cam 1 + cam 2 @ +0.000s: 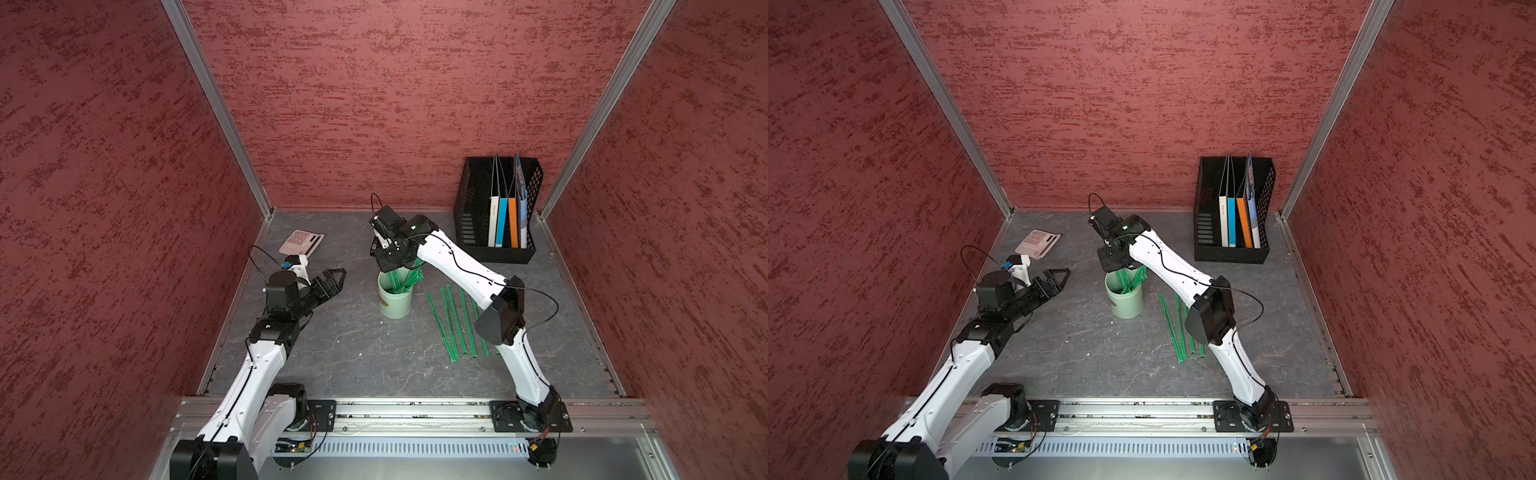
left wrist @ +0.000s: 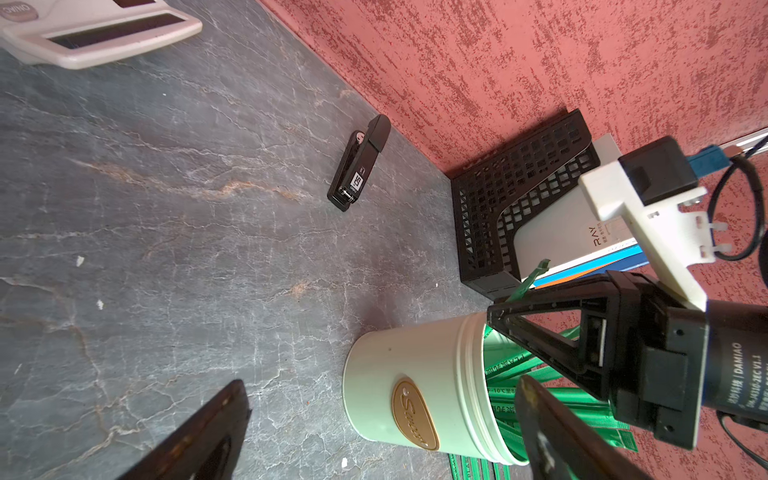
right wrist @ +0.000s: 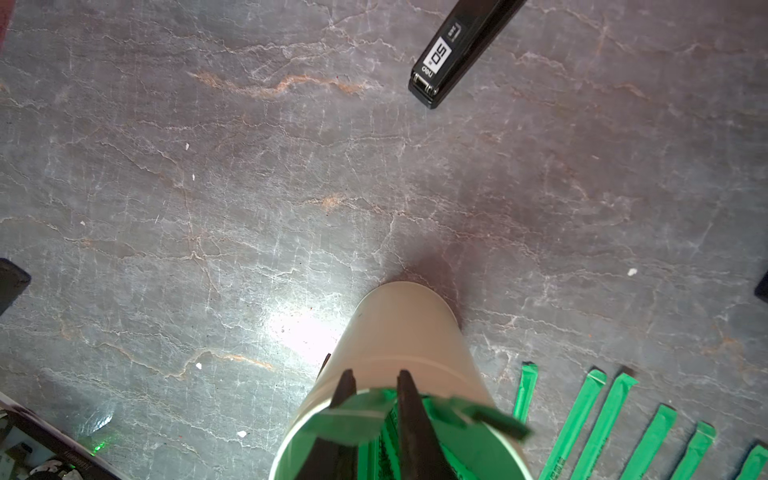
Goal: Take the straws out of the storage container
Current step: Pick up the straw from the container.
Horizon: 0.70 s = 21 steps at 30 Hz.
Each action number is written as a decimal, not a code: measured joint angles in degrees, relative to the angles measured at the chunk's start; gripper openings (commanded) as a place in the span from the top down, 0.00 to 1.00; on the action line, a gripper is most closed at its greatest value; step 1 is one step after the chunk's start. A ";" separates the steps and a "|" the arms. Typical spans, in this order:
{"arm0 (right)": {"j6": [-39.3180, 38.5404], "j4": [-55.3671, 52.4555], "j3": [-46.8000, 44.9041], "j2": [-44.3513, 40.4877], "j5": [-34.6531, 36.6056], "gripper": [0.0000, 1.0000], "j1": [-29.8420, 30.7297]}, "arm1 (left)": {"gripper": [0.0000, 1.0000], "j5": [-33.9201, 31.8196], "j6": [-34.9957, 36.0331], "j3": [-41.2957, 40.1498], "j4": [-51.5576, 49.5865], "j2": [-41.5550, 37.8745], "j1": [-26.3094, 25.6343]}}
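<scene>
We're mid-pick: right gripper [image 3: 374,380] sits over the storage container [image 1: 394,303], frame centre, jaws narrow around the straws [image 1: 402,280]; can't tell if clamped. Next: confirm grip, lift straight up. Left gripper [image 1: 336,282] hangs wide open.

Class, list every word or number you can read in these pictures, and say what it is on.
"50": black stapler
"RAY": white folder in the black rack
"DAMIAO": black motor on the right arm
Starts with "S", rest unclear: gold badge on the cup
Too small to read: print on the straws, logo on the calculator
</scene>
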 measured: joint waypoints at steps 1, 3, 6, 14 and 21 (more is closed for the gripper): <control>0.02 0.11 0.00 0.00 0.00 0.89 -0.02 | 0.00 0.00 0.02 0.00 0.02 0.00 0.02; -0.04 0.31 0.00 0.00 0.00 0.90 -0.04 | 0.00 0.00 0.02 0.00 0.00 0.00 0.11; -0.07 0.66 0.00 0.00 0.00 0.91 -0.07 | 0.00 -0.02 0.02 0.00 0.00 -0.02 0.24; -0.15 2.32 -1.90 -3.34 -0.02 0.92 -0.07 | 0.00 0.04 -0.02 0.00 0.04 -0.02 0.26; -0.39 2.75 -2.40 -11.10 0.22 0.92 -0.04 | 0.00 0.26 -0.07 0.00 0.07 -0.22 0.28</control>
